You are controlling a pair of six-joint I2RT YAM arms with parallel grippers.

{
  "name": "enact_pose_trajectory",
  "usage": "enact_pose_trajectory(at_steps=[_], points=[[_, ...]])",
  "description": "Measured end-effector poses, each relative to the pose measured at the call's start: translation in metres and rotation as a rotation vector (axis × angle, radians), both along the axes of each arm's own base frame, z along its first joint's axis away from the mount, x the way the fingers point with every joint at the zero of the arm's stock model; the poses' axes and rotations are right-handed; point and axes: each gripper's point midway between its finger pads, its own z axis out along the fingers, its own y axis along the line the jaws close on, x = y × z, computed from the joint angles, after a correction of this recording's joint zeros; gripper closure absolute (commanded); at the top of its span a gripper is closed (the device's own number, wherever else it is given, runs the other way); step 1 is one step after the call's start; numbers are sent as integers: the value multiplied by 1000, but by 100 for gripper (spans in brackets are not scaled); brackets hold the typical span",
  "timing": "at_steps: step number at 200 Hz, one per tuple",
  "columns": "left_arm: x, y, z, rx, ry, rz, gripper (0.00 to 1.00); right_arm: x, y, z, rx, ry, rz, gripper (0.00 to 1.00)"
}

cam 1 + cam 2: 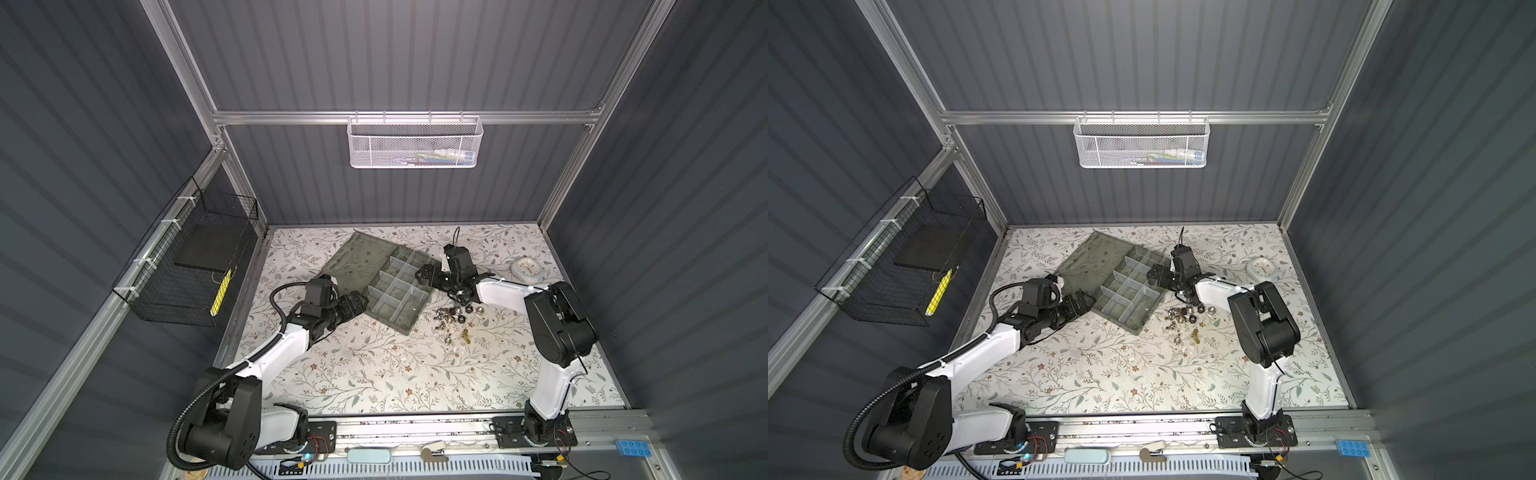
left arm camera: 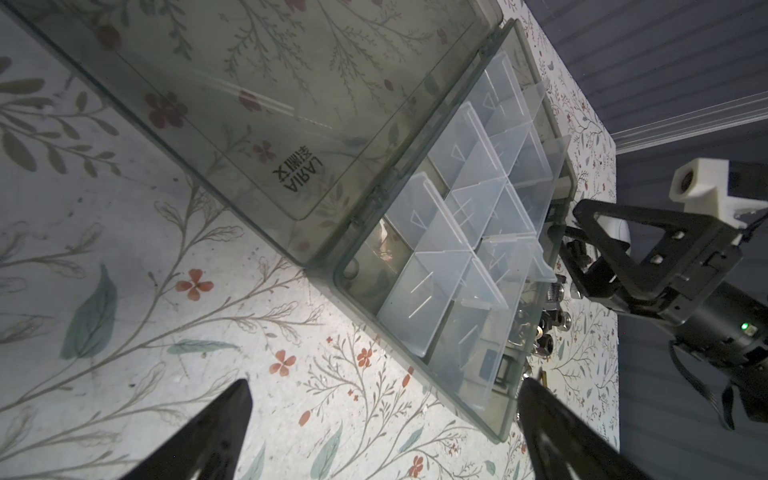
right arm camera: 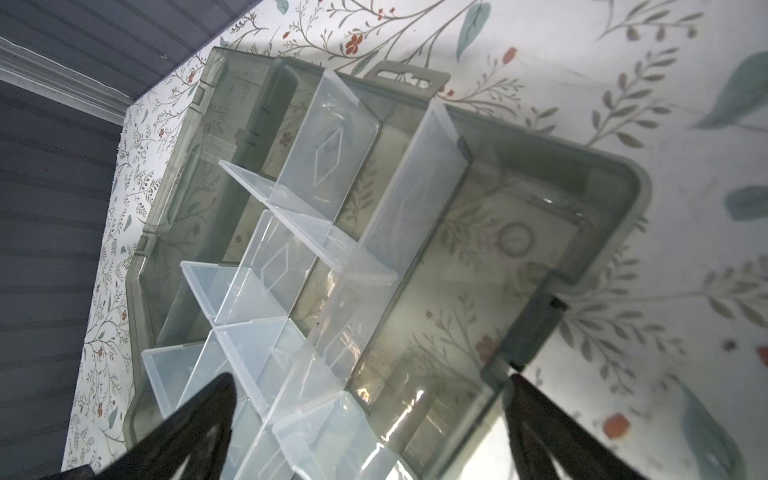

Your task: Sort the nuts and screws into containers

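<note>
Right wrist view: right gripper [image 3: 370, 378] spread wide over the containers [image 3: 291, 249].

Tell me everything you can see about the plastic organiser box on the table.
The organiser box is translucent grey-green plastic, lying flat and askew on the floral table. Its hinged lid is folded fully open, flat on the table, with printed lettering. Pale clear dividers split the tray into small compartments; those visible look empty. The open right claw straddles its outer wall; contact cannot be judged. Loose nuts and screws lie beside it.
</note>
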Motion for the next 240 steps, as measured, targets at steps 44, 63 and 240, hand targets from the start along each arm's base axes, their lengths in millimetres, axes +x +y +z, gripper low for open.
enact_pose_trajectory(at_steps=[44, 63, 240], points=[[3, -7, 3, 18, 0, -17, 0, 26, 15, 4, -15, -12, 33, 1], [2, -16, 10, 37, -19, -46, 0, 23, 6, 9, -62, -20, 20, 1], [-4, -210, 59, 226, -446, -534, 0, -71, -239, -1, -417, 214, -464, 1]])
